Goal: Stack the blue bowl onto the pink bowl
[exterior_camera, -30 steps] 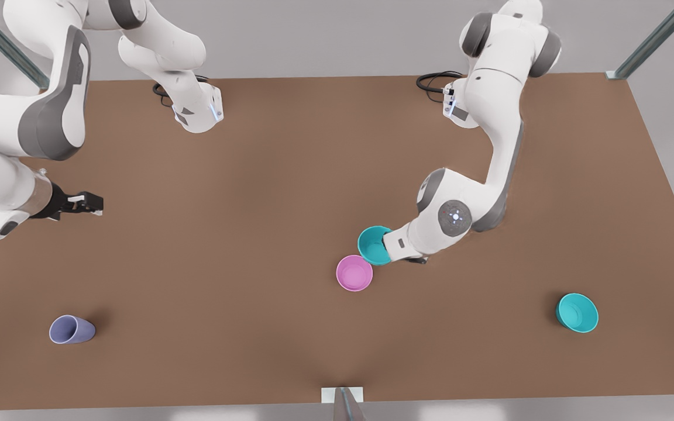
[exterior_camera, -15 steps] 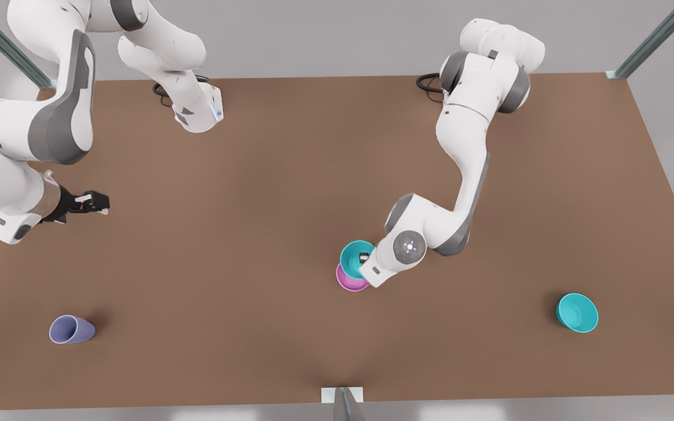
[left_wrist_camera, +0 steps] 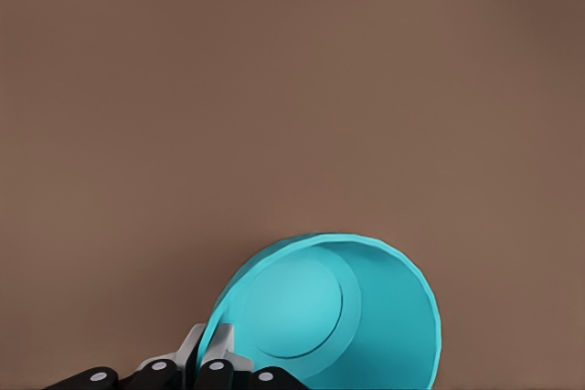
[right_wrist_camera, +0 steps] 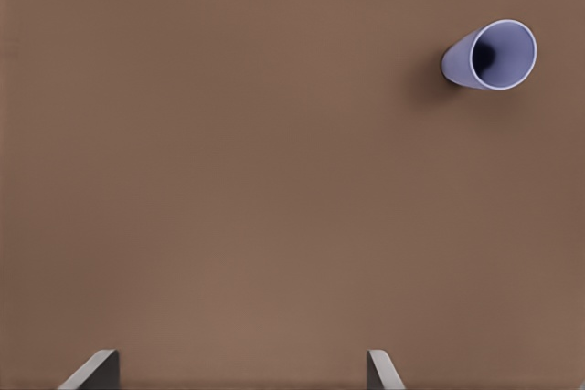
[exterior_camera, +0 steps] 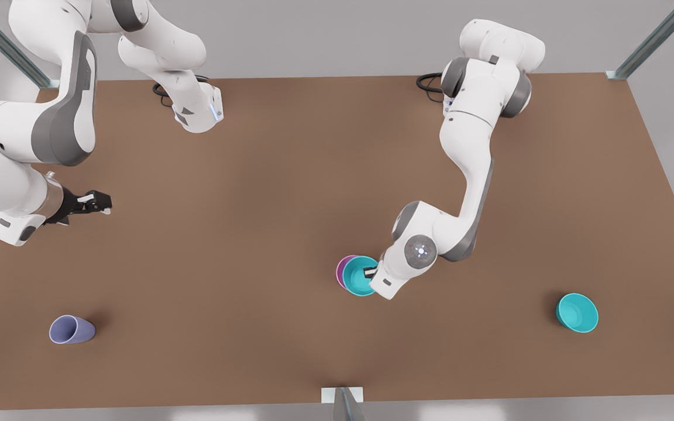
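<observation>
Left gripper (exterior_camera: pixel 370 272): pinching the blue bowl's (exterior_camera: pixel 358 276) rim, holding it over the pink bowl (exterior_camera: pixel 341 271).
Right gripper (exterior_camera: pixel 98 204): waiting, fingers spread, lavender cup (right_wrist_camera: pixel 489 55) well apart.

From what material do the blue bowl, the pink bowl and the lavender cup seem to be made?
The blue bowl, pinched at its rim by the left claw, looks like smooth plastic: one even colour and a soft sheen. The pink bowl beneath shows the same flat, even colour, so probably plastic. The lavender cup looks matte, likely plastic too.
</observation>
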